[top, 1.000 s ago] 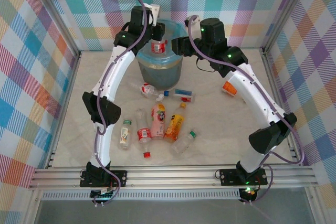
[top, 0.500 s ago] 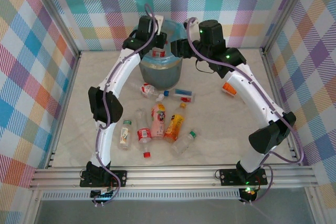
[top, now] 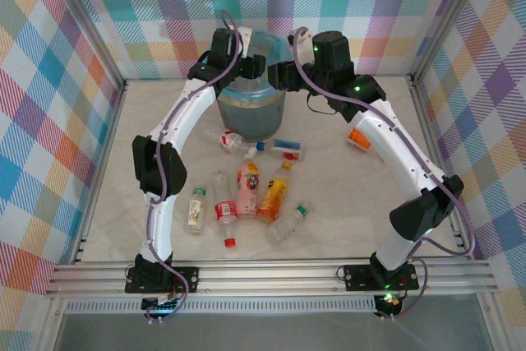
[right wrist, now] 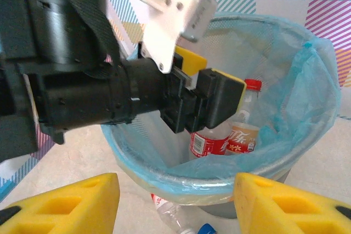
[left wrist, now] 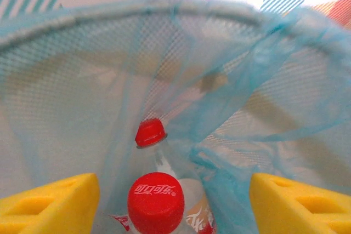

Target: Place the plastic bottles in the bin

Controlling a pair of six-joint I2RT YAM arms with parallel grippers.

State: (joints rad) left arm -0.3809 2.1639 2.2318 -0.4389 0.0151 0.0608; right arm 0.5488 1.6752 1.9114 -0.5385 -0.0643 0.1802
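1. The bin (top: pixel 251 113) is standing on the table (top: pixel 370 203) at the middle of its far edge, with a light blue bag (right wrist: pixel 307 97) lining it and folding over the rim.
2. Inside, at least two red-capped bottles (left wrist: pixel 156 202) with red labels are leaning against the liner.
3. Other bottles are lying around the table's centre, and an orange bottle (top: pixel 358 138) is lying toward the right edge.
4. The left gripper (left wrist: pixel 174 186) is hovering over the bin's mouth, fingers spread apart, gripping nothing.
5. The right gripper (right wrist: pixel 175 190) is hovering just beside the bin's rim, fingers apart and holding nothing.
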